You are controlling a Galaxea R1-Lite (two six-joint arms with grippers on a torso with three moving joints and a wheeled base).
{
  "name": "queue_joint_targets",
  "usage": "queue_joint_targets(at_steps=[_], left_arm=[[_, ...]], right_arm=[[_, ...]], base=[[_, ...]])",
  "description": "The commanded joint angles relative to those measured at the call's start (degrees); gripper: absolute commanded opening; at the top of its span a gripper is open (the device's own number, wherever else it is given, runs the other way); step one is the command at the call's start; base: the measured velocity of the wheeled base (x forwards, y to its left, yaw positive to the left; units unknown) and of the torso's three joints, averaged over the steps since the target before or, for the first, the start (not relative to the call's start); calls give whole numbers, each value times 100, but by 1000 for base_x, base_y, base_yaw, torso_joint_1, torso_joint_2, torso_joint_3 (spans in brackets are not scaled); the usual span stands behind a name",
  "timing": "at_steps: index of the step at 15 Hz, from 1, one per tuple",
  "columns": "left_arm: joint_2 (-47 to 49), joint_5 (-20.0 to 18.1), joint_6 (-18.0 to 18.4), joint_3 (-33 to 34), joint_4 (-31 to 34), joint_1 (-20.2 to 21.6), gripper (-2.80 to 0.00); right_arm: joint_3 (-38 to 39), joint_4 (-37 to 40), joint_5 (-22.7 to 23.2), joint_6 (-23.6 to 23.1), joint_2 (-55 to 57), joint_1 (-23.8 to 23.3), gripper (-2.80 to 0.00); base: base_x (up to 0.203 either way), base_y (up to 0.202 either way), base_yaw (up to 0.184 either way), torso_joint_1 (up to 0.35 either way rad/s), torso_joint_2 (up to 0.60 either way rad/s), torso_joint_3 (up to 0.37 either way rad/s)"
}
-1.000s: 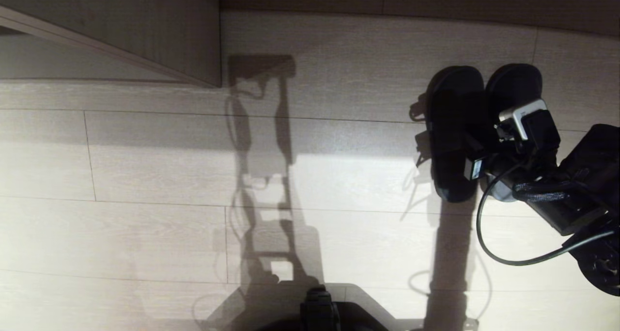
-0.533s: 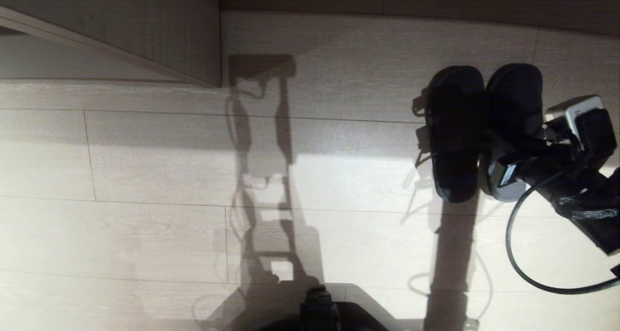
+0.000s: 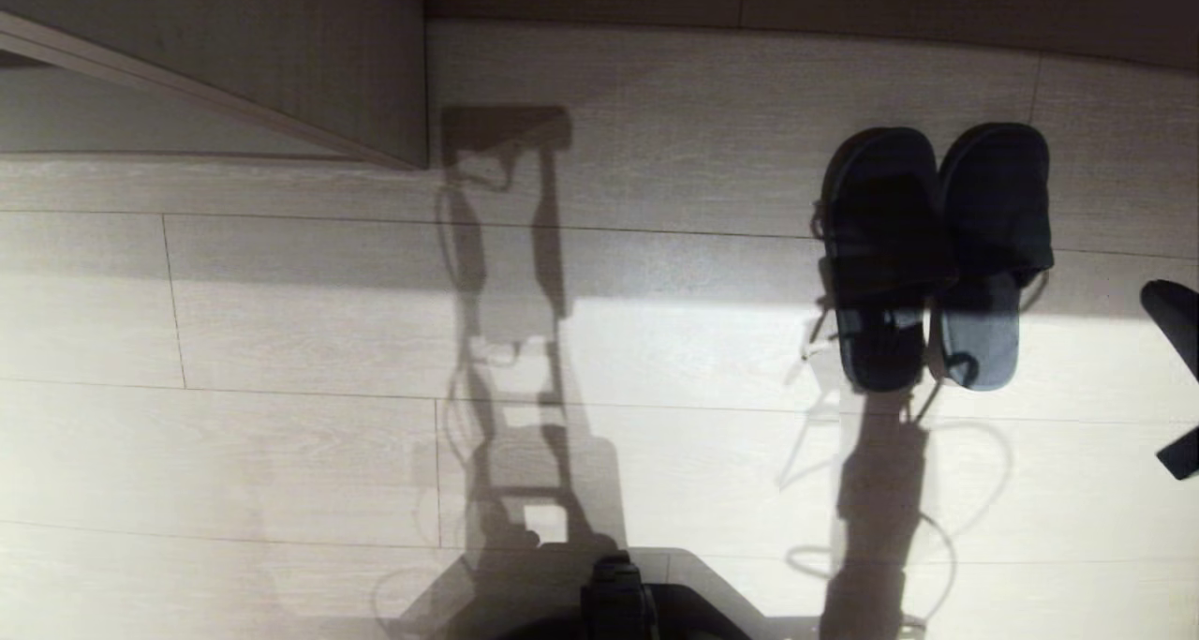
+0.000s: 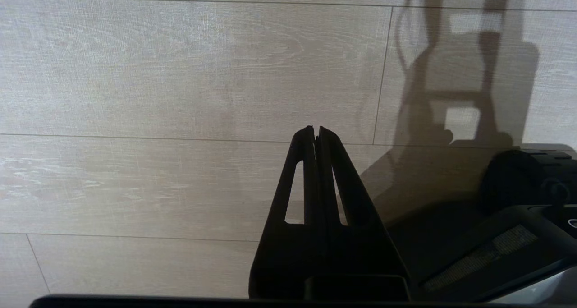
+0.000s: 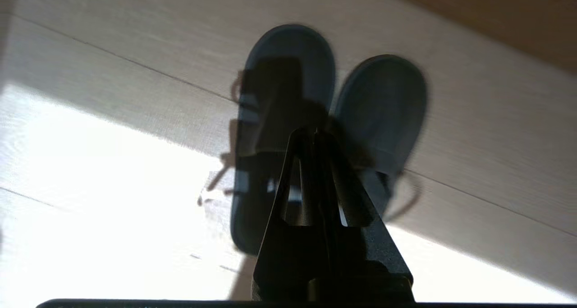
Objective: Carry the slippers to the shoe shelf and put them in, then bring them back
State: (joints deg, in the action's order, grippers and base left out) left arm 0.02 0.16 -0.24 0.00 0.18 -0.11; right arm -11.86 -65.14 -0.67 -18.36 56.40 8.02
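Two slippers (image 3: 937, 246): a slate-grey pair of flat slides, each with a wide band over the foot and a lighter blue-grey rim at the sole.
Position: side by side and touching on the pale wood-plank floor (image 3: 281, 340), toes toward the brown strip at the far edge, heels in a bright patch of light, toes in shadow.
Writing: no brand or label can be read on them.
Right pincer (image 5: 316, 134): fingers pressed together, holding nothing, up above the pair and clear of it.
Left pincer (image 4: 315, 131): fingers pressed together, empty, parked over bare floor beside the robot's base.
Panel (image 3: 281, 59): pale beige, far left, well apart from the slippers.
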Motion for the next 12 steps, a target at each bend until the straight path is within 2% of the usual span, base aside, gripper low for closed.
queue_joint_targets(at_steps=[1, 4, 7, 9, 11, 12], left_arm=[[-2, 2, -2, 0, -1, 2, -280], [-2, 2, -2, 0, -1, 2, -280], [-2, 2, -2, 0, -1, 2, -280], [-2, 2, -2, 0, -1, 2, -280], [-2, 2, -2, 0, -1, 2, -280], [-6, 2, -6, 0, -1, 2, -280]], right_arm=[[83, 503, -34, -1, -1147, -5, -280], [-35, 2204, -67, 116, -2580, -99, -280], [25, 3450, -36, 583, -4105, -506, -280], [65, 4499, 54, 752, -4876, -669, -280], [238, 5912, 212, 843, -5520, -750, -280], [359, 6226, 287, 879, -5646, -784, -280]], base=[[0, 0, 0, 0, 0, 0], [0, 0, 0, 0, 0, 0], [0, 0, 0, 0, 0, 0], [0, 0, 0, 0, 0, 0], [0, 0, 0, 0, 0, 0], [0, 0, 0, 0, 0, 0]])
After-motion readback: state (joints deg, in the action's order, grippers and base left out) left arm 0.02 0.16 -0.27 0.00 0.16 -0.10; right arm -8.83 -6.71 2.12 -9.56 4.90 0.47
